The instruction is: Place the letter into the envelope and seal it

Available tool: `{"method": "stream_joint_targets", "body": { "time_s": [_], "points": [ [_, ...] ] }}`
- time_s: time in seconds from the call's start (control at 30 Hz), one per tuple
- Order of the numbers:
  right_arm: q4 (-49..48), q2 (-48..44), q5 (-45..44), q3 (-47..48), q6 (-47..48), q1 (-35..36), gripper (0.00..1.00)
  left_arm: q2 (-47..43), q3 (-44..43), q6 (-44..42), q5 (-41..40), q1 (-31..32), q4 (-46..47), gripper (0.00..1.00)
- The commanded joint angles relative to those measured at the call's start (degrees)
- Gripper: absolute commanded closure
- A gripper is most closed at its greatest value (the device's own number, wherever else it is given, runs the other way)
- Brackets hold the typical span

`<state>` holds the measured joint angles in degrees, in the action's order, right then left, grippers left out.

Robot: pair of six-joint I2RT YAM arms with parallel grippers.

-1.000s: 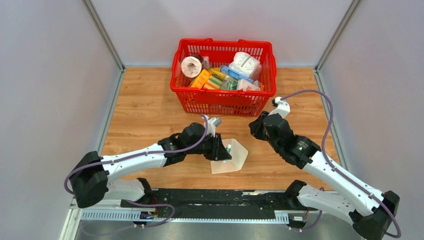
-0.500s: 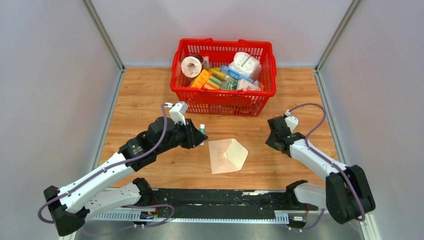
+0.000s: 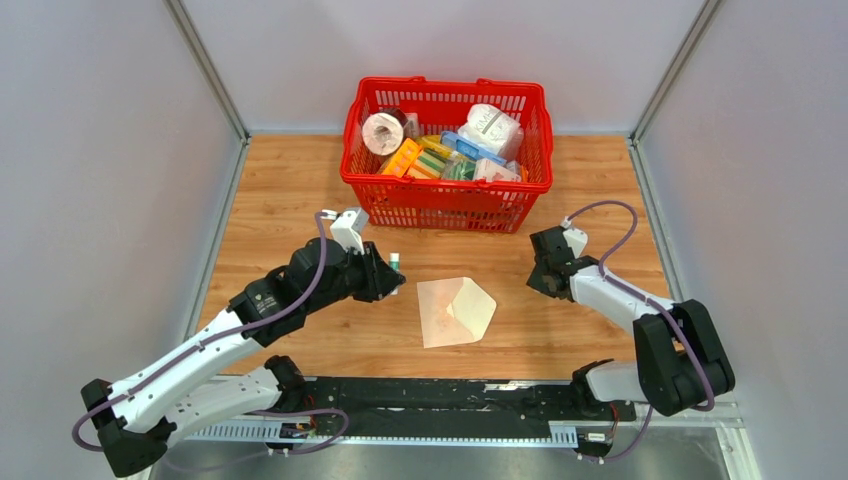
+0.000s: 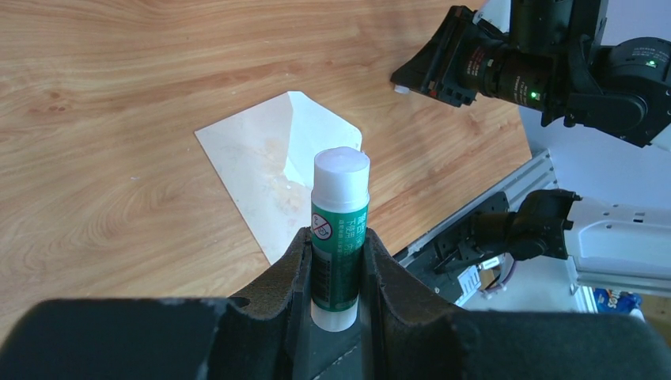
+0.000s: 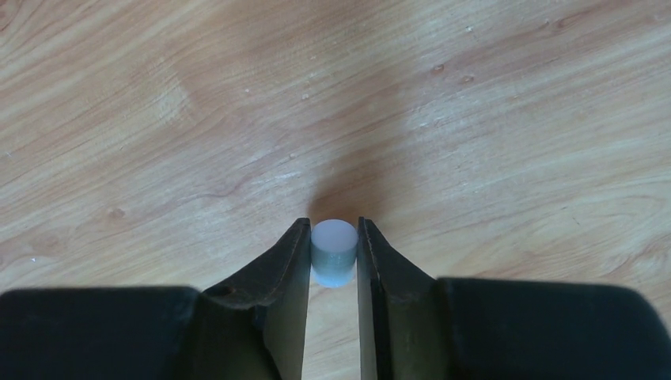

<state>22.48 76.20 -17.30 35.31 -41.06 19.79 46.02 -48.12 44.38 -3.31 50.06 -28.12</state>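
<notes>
The tan envelope [image 3: 455, 310] lies flat on the wooden table with its triangular flap open to the right; it also shows in the left wrist view [image 4: 265, 170]. No separate whitish letter is in view. My left gripper [image 3: 392, 270] is just left of the envelope, shut on a green glue stick [image 4: 340, 222] whose white tip points toward the envelope. My right gripper [image 3: 536, 283] is to the right of the envelope, apart from it. In the right wrist view it [image 5: 333, 237] is letting go of a small white cap [image 5: 332, 252] just above the bare wood.
A red basket [image 3: 440, 184] full of groceries stands at the back centre, beyond the envelope. Grey walls close the table on the left, right and back. A black rail runs along the near edge.
My left gripper has drawn back to the left off the envelope with the glue stick. My right gripper has moved slightly right and down towards the table.
</notes>
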Motion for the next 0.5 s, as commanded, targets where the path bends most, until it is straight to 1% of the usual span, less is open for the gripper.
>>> {"method": "stream_joint_targets", "body": {
  "time_s": [0.0, 0.07, 0.2, 0.47],
  "points": [
    [-1.83, 0.44, 0.77, 0.37, 0.45, -0.19, 0.70, -0.67, -0.84, -0.52, 0.15, -0.23, 1.13, 1.00],
    [-2.00, 0.52, 1.82, 0.20, 0.02, -0.10, 0.65, -0.32, -0.84, -0.52, 0.58, -0.23, 1.49, 1.00],
    [-2.70, 1.22, 3.24, -0.59, -0.95, -0.19, 0.60, 0.47, 0.04, 0.44, 1.82, -0.23, 2.71, 1.00],
    [-2.70, 1.93, 3.41, -0.77, -1.48, -0.19, 0.60, 0.83, 1.27, 0.97, 2.26, -0.23, 3.95, 1.00]
  ]
}}
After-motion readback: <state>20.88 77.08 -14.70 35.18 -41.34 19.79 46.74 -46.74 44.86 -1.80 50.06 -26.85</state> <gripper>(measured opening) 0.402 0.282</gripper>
